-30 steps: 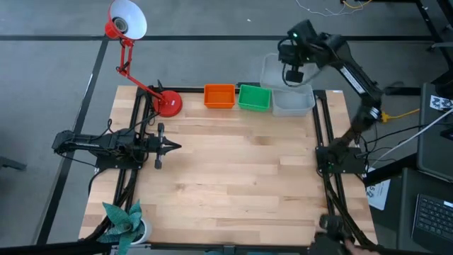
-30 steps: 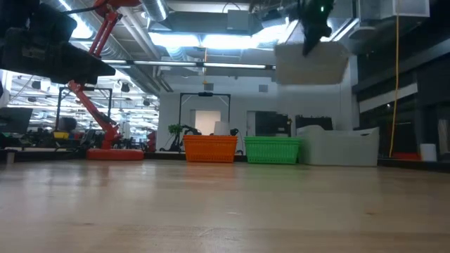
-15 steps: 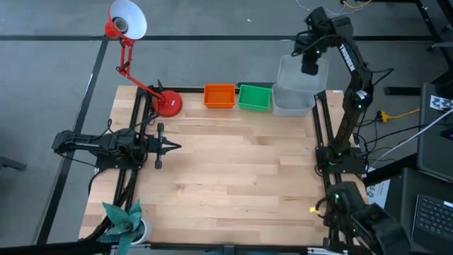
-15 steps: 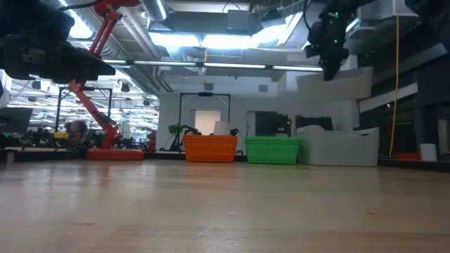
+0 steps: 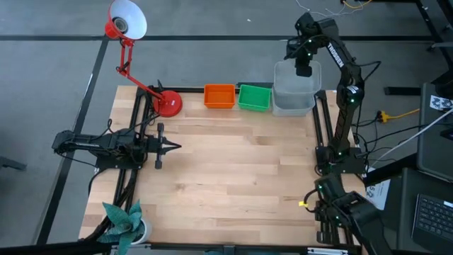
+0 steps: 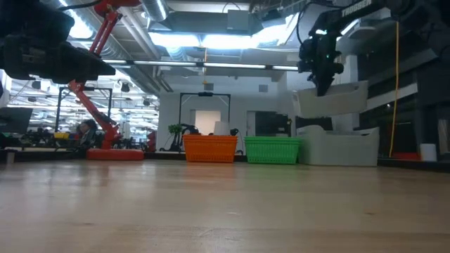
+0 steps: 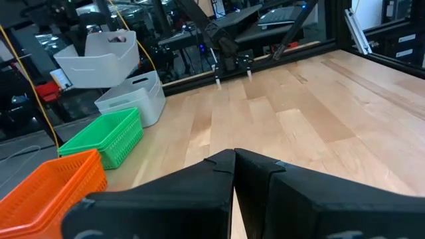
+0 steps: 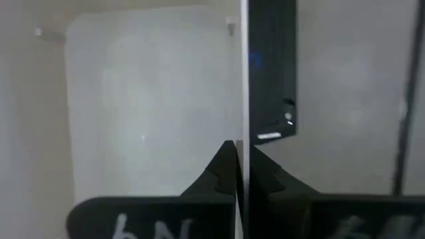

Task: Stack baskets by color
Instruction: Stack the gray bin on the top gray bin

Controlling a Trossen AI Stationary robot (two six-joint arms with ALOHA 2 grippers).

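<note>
Baskets sit in a row along the table's far edge; going near to far, I start with what is closest.

Near left corner: I see a small green plant [image 5: 126, 219] in a white pot.

Left edge, mid-depth: the left gripper [image 5: 168, 147] is held well above the table, pointing toward the centre. From its wrist camera I see the two fingers [image 7: 199, 182] pressed together, nothing between them.

Right edge: the right arm's base stands here, and the arm reaches up toward the far right corner.

Far edge, left to right: red lamp base [image 5: 168, 104], then the orange basket [image 5: 219, 96], the green basket [image 5: 254, 98] just beside it, then the grey-white basket [image 5: 293, 105] resting on the table at the far right corner.

Above that resting one, a second grey-white basket [image 6: 330, 100] hangs in the air, clear of the one below in the low view. I note the right gripper [image 5: 303, 69] is clamped on its rim wall; the wrist camera shows the thin wall pinched between the closed fingers [image 8: 222, 174].
</note>
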